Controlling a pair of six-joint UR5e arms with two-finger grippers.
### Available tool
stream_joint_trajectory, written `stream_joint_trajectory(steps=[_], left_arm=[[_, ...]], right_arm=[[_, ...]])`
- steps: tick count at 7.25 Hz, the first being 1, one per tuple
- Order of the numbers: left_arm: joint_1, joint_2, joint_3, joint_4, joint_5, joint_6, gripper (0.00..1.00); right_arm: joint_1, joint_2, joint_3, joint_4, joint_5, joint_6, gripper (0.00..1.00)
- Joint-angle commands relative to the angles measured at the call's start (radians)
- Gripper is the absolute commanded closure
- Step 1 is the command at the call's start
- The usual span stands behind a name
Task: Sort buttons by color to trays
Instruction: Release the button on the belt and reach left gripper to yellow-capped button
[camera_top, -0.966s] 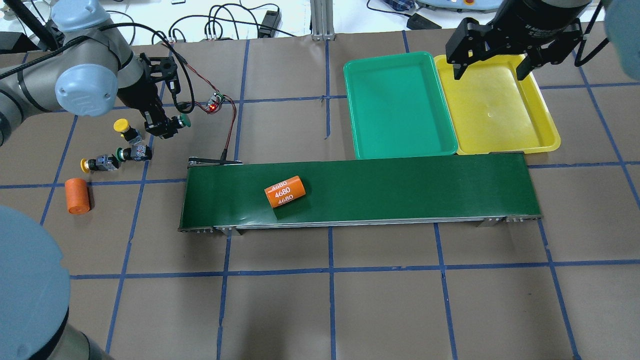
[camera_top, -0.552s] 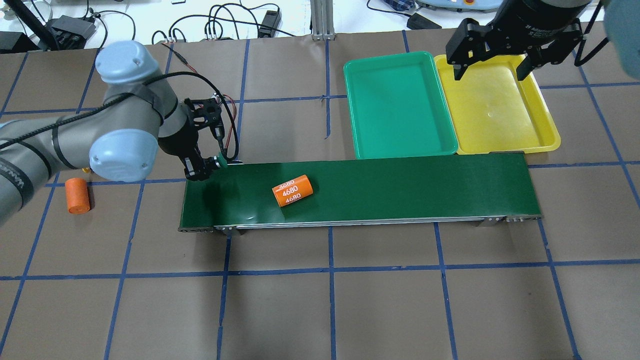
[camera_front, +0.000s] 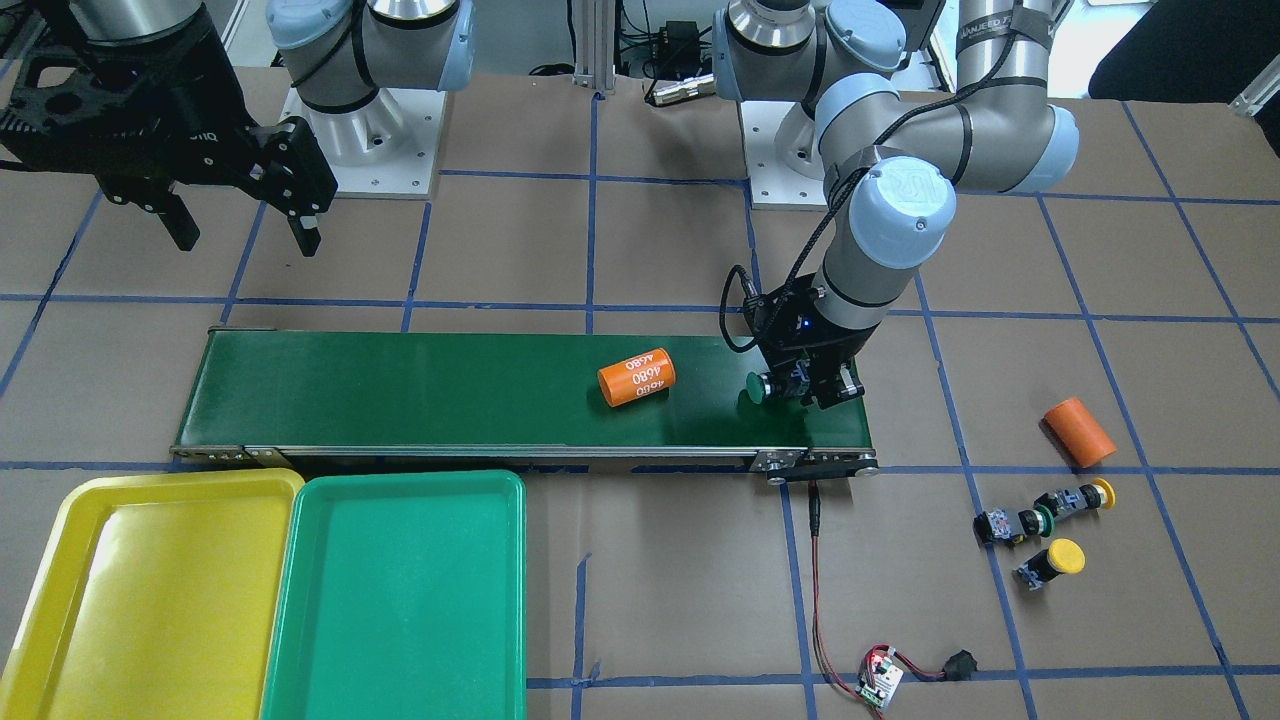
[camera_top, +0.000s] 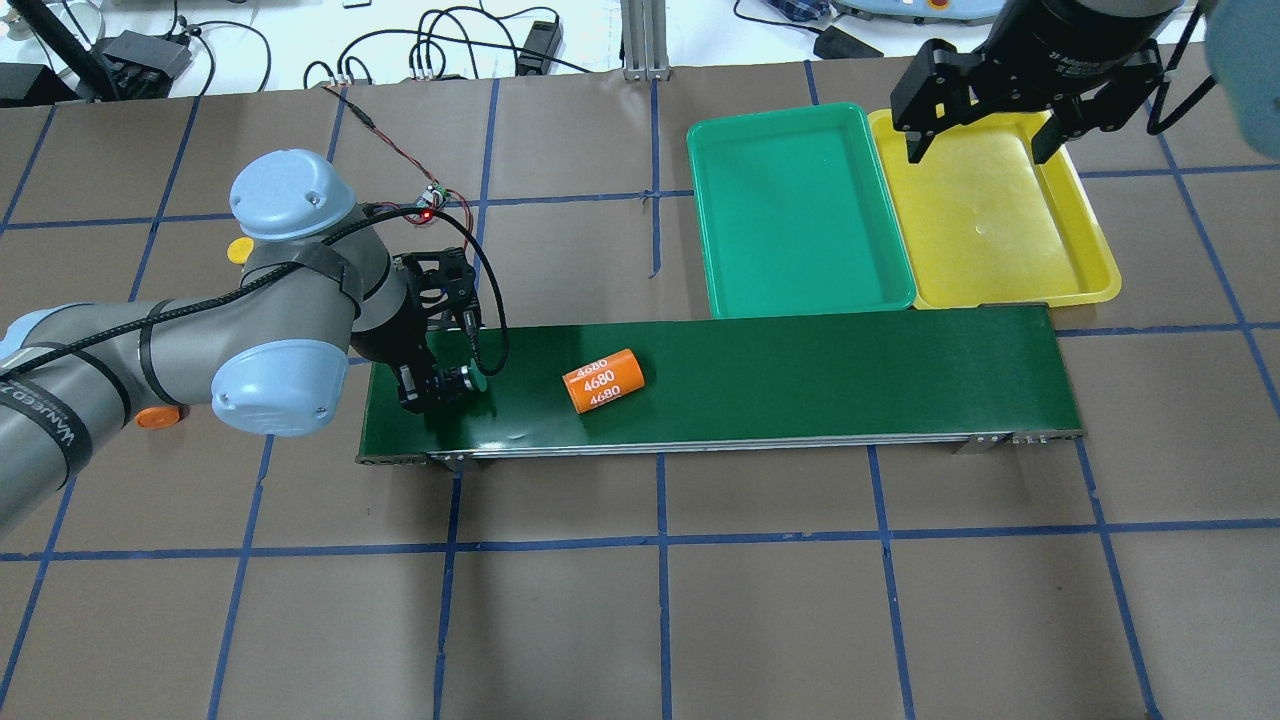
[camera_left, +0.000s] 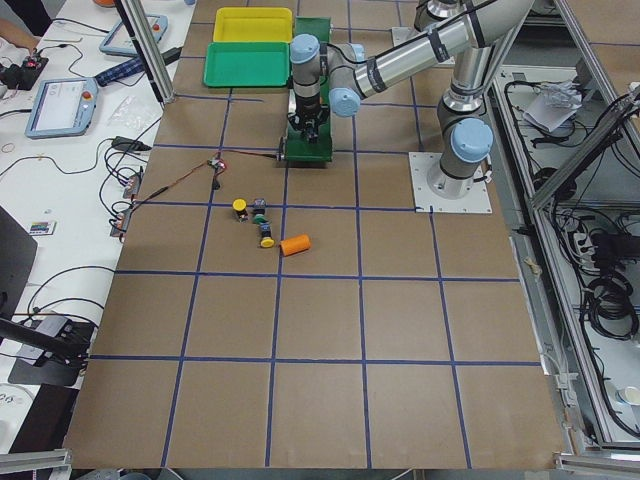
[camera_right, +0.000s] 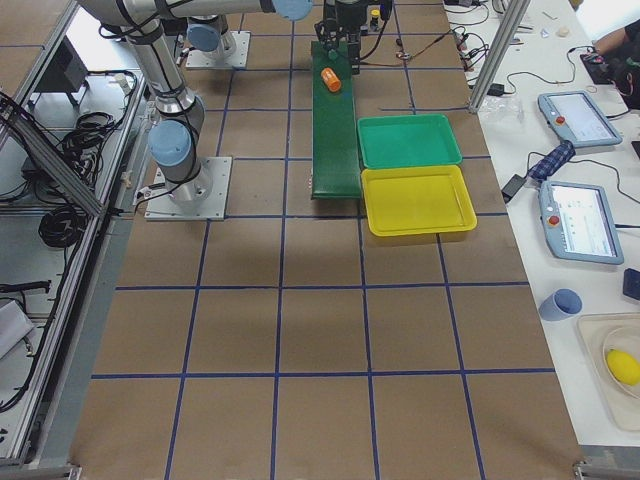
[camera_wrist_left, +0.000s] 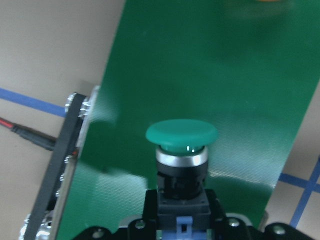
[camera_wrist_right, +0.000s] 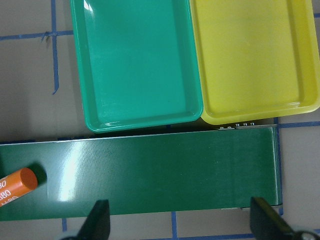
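My left gripper is opening to let go of a green-capped button on its side low over the left end of the dark-green belt. The button is in the lower middle of the left wrist view, cap pointing away. Three other buttons lie on the table beyond the belt's end: a yellow one, a green one and another yellow one. The green tray and the yellow tray stand side by side behind the belt's right end. My right gripper is open, high over the right part of the belt.
An orange cylinder marked 4680 lies on the belt to the right of the button in my left gripper. Another orange cylinder lies on the table near the loose buttons. A small circuit board with a red wire lies by the belt's end.
My left arm has carried the green button from beside the other buttons to over the belt's left end. The orange cylinder on the belt has moved right. The right arm has stayed still.
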Motion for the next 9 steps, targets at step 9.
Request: stream_joint_trajectory(steps=[9], left_arm=[[0.398, -0.306, 0.445, -0.136, -0.076, -0.441, 0.0]], right_arm=[[0.0, 0.007, 0.004, 0.004, -0.001, 0.0, 0.0]])
